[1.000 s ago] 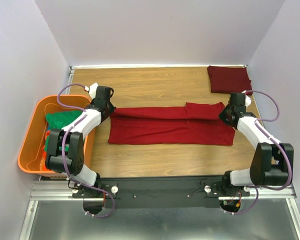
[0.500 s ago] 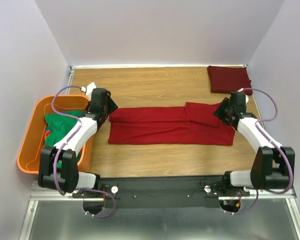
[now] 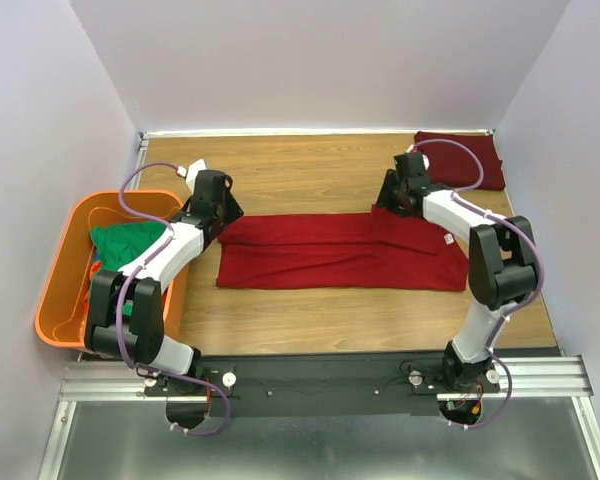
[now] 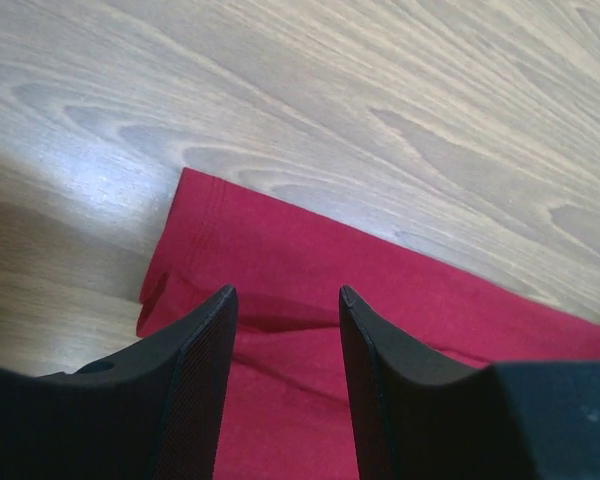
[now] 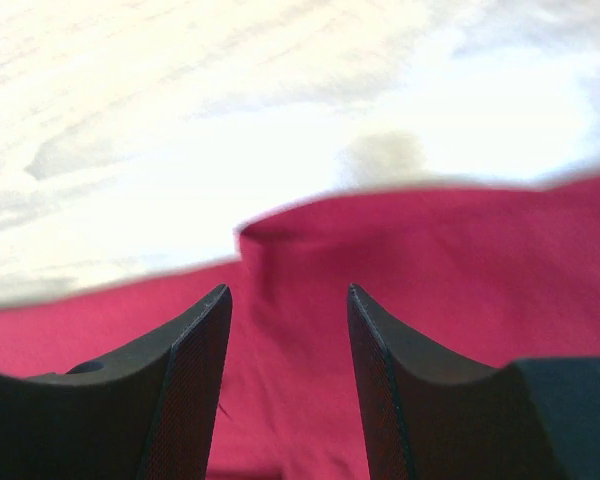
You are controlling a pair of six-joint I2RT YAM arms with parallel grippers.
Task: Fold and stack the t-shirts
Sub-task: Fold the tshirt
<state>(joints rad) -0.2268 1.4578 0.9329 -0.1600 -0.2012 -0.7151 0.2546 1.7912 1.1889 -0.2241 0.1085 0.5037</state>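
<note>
Wood-grain table (image 3: 310, 165) fills the cell, lavender walls on three sides, metal rail (image 3: 320, 378) along the near edge where both arm bases bolt on. Orange tub (image 3: 52, 300) sits off the table's left edge with a green t-shirt (image 3: 123, 240) bunched inside; the left arm's forearm crosses above its right rim. Maroon t-shirt (image 3: 475, 160) lies folded in the far right corner, well apart from the rest, with the right arm's purple cable (image 3: 450, 148) looping over its near side.

Red t-shirt (image 3: 340, 262) lies as a long folded band across the table middle, a smaller flap doubled over on its right end.

Left gripper (image 4: 285, 300) hangs over the band's far left corner, jaws apart, nothing between them, only cloth and bare wood below. The tips are held above the fabric, not touching it.

Right gripper (image 5: 288, 295) sits at the far edge of the right-end flap, jaws apart too, nothing pinched; the red edge and a small notch in it show in the gap. Table beyond is washed out bright in that view.
</note>
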